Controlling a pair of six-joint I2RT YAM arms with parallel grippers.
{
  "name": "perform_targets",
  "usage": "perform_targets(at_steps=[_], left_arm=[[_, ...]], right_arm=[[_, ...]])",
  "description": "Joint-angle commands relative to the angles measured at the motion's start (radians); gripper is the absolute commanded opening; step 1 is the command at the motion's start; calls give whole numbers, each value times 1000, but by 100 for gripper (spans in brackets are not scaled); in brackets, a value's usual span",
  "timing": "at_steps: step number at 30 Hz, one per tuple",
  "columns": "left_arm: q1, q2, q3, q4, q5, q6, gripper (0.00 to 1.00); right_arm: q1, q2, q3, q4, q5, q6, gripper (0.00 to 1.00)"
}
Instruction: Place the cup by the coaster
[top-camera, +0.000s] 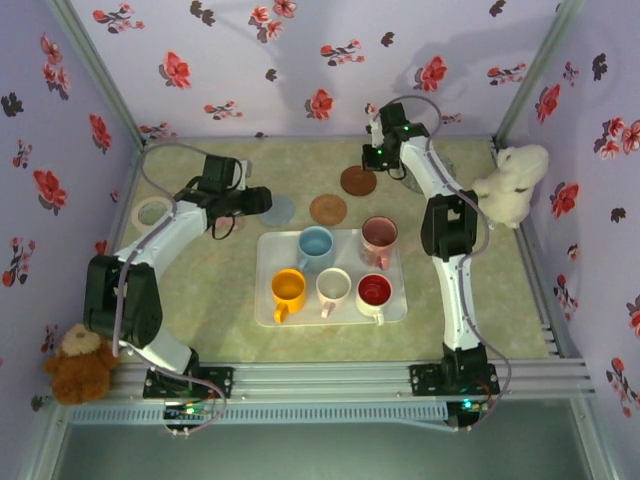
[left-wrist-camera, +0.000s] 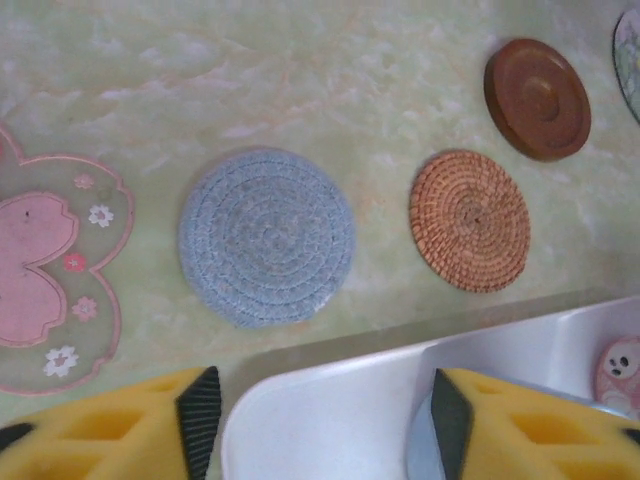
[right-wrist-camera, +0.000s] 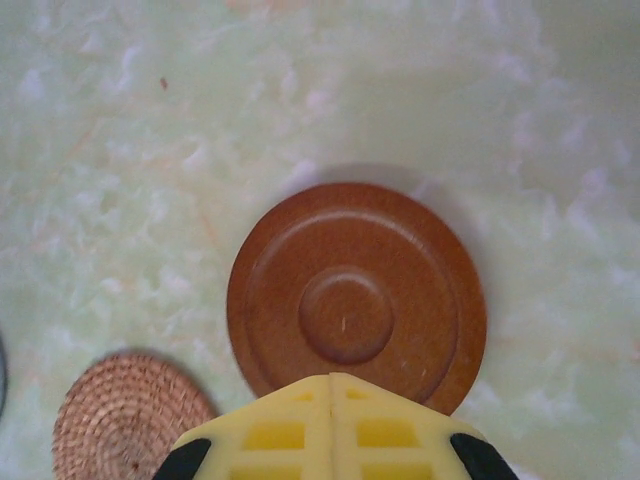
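Note:
Five cups stand on a white tray (top-camera: 395, 305): blue (top-camera: 316, 243), pink (top-camera: 378, 235), yellow (top-camera: 288, 288), cream (top-camera: 333, 288) and red (top-camera: 374, 292). Behind the tray lie a grey-blue woven coaster (left-wrist-camera: 266, 237), a tan wicker coaster (top-camera: 327, 209) and a dark brown wooden coaster (right-wrist-camera: 355, 300). My left gripper (left-wrist-camera: 325, 420) hangs open by the grey-blue coaster, with nothing between its fingers. My right gripper (right-wrist-camera: 331, 380) is shut and empty, hovering at the far edge of the wooden coaster.
A pink flower-shaped mat (left-wrist-camera: 40, 270) lies left of the grey-blue coaster. A tape ring (top-camera: 153, 212) sits at the far left. A white plush toy (top-camera: 510, 185) rests by the right wall and a brown teddy bear (top-camera: 80, 365) at the near left corner.

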Motion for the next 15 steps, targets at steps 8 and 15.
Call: perform_targets(at_steps=[8, 15], left_arm=[[-9, -37, -40, 93, 40, 53, 89], [-9, -36, -39, 93, 35, 53, 99]], right_arm=[[8, 120, 92, 20, -2, 35, 0], [11, 165, 113, 15, -3, 54, 0]])
